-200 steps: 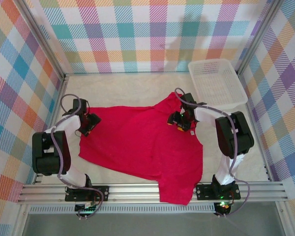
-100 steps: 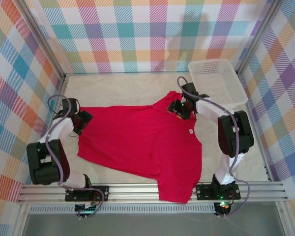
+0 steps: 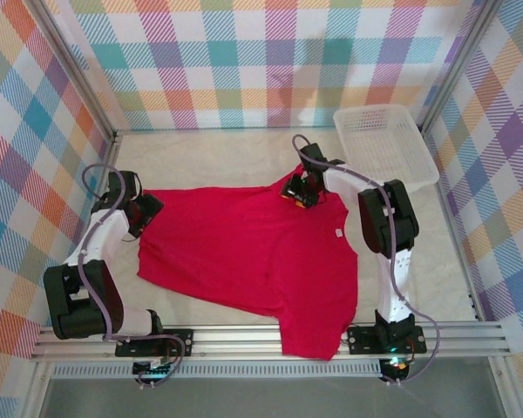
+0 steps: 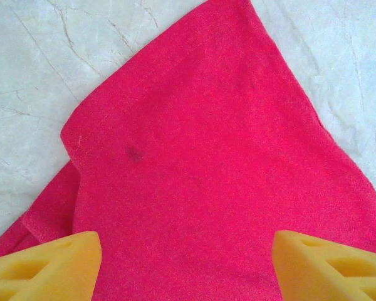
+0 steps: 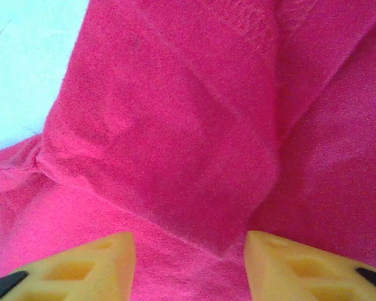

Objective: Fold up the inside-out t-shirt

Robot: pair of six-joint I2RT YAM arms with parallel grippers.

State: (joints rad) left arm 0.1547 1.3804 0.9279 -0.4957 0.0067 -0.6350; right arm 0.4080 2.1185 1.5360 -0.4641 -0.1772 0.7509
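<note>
Red cotton right across the middle of the pale marbled desk [image 3: 227, 157]: the inside-out t-shirt [image 3: 244, 252] lay spread flat, its length running left to right, and its near-right corner reached the metal rail [image 3: 244, 335] at the near edge. A small light label [image 3: 338, 233] showed on the right part of the cloth.

Over on the left, the left fingers [image 3: 148, 218] sat at the shirt's far-left corner, right on its edge. From the left wrist camera the two yellow left fingers [image 4: 47, 266] were spread wide, and a corner of the shirt lay beneath the gap with nothing pinched. Bare desk showed on either side of that corner, and there was a small dark spot [image 4: 135, 152] on the fabric.

On the right, the right fingers [image 3: 298, 193] were down at the shirt's far-right peak. A white mesh basket [image 3: 383, 144] stood close by in the far-right corner of the desk, apart from the cloth. In the right wrist camera the yellow right fingers [image 5: 81, 269] stood apart, and a raised fold of red fabric pointed into the gap between them. There was space on both sides of that fold, so no pinch. Whether the tips touched the cloth underneath, I could not tell. Plaid walls [image 3: 270, 61] closed in the left, far and right sides
</note>
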